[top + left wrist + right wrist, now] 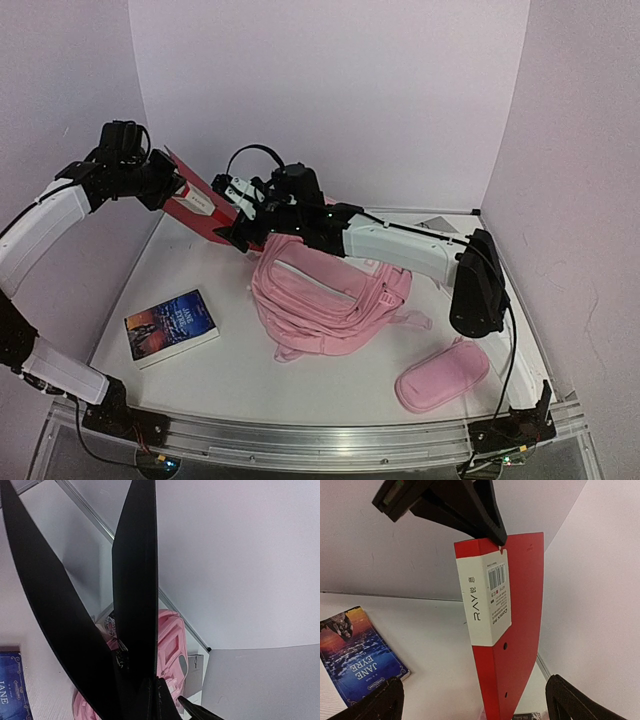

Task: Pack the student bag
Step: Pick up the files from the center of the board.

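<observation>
Now, your left gripper (173, 191) clamps the red folder (512, 630) aloft, its long axis slanting down toward the student bag (320, 300). The bag lies mid-table beneath your right gripper (229, 212), whose jaws are spread wide at the folder's lower end.

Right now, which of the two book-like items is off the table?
The red folder, held in the air by the left end effector clamped on its edge. The blue Jane Eyre book lies flat on the table.
</observation>
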### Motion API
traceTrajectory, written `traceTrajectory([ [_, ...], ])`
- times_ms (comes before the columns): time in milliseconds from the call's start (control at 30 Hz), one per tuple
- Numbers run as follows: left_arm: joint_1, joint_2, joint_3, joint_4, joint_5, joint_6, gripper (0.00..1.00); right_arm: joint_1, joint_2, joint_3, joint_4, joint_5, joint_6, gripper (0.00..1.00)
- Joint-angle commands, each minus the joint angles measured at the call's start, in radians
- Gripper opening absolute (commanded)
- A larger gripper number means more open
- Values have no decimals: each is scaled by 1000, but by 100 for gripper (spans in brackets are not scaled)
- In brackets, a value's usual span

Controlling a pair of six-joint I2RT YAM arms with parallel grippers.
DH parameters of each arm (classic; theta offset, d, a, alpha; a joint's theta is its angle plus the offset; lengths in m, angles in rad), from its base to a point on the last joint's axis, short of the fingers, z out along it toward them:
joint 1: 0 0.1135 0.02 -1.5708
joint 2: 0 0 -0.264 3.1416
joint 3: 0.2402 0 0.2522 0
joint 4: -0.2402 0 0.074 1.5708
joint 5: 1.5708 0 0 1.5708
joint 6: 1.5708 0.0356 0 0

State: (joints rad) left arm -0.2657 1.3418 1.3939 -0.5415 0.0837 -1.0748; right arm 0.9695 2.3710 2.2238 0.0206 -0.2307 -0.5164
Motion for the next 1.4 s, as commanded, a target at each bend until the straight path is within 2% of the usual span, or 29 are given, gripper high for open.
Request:
traceTrajectory([
  [0, -54, -25, 89, 78, 29, -3, 0, 2, 20, 25, 114, 48, -41, 94],
  [200, -109, 0, 117, 103, 72, 3, 0, 1, 33, 1, 161, 61, -52, 87],
  [567, -153, -22, 133, 81, 123, 22, 0, -6, 72, 32, 178, -77, -56, 73],
  [1100, -167, -64, 110, 113, 231, 55, 0, -6, 158, 129, 223, -69, -70, 62],
  [1200, -168, -73, 108, 111, 245, 59, 0, -6, 163, 136, 244, -60, -62, 51],
  [1367, -169, -82, 101, 130, 256, 73, 0, -7, 150, 140, 254, -43, -17, 24],
])
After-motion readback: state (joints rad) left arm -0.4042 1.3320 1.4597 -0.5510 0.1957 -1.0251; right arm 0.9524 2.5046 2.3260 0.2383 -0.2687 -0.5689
